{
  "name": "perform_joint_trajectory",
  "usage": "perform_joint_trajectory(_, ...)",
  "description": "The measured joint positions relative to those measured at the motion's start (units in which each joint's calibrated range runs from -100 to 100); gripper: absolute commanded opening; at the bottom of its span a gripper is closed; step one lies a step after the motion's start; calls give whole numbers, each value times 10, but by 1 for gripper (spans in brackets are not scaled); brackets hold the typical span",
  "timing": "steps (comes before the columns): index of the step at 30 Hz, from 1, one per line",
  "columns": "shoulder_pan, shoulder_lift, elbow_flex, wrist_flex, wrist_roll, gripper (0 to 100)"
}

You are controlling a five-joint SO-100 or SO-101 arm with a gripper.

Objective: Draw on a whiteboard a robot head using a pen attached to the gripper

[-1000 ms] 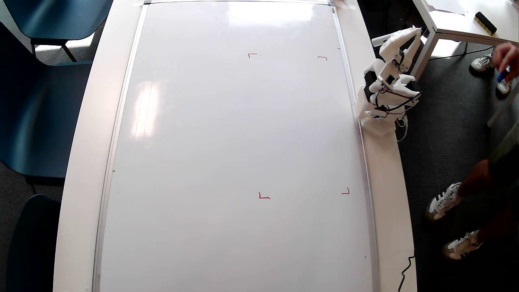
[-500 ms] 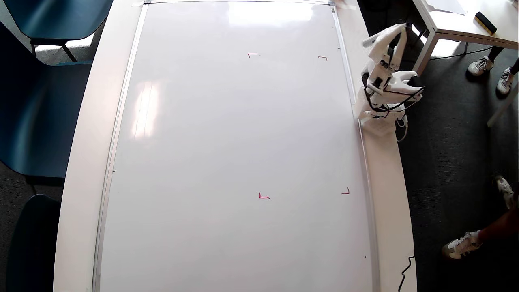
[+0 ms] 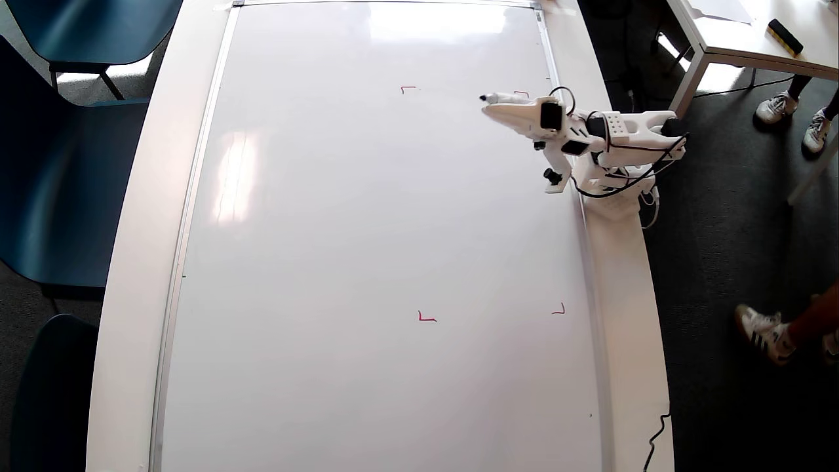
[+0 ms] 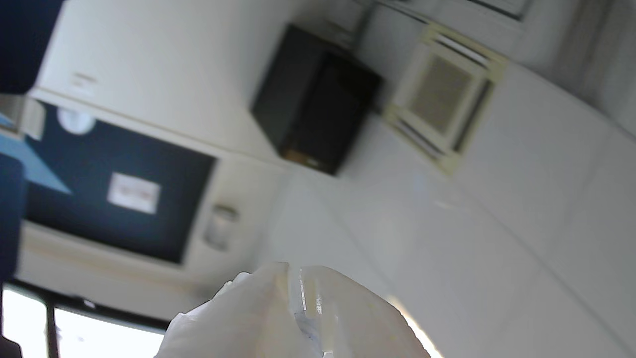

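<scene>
The whiteboard [image 3: 367,229] covers most of the table and bears only small red corner marks [image 3: 427,318]; no robot head shows on it. My gripper [image 3: 488,110] reaches left over the board's upper right part, between the two upper red marks [image 3: 408,88]. Its jaws lie together in a point. The pen [image 3: 501,98] runs along the gripper's upper side, its dark tip pointing left just past the jaw tips. In the wrist view the white gripper [image 4: 293,278] fills the bottom edge, jaws closed, against a blurred ceiling vent and dark box.
The arm's base [image 3: 616,196] sits on the table rim at the right. Blue chairs [image 3: 72,164] stand on the left. A second table [image 3: 747,33] with a black block [image 3: 784,36] is at top right. People's shoes [image 3: 763,324] are on the floor, and a cable [image 3: 655,439] hangs at lower right.
The arm has unfolded from beside its base and swung left out over the board. The people on the right have shifted their feet.
</scene>
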Motion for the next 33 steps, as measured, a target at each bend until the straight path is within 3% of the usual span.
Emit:
perform_joint_trajectory(3, 20, 0, -25, 80, -29, 1)
perform_joint_trajectory(7, 32, -1, -117, 307, -78, 1)
perform_joint_trajectory(10, 14, -3, -257, 495, -150, 1)
perform_joint_trajectory(14, 6, 23, -363, 621, -200, 1)
perform_joint_trajectory(21, 2, 208, -492, 700, -213, 1)
perform_joint_trajectory(26, -5, 347, -693, 773, -213, 1)
perform_joint_trajectory(33, -77, 537, -938, 965, -213, 1)
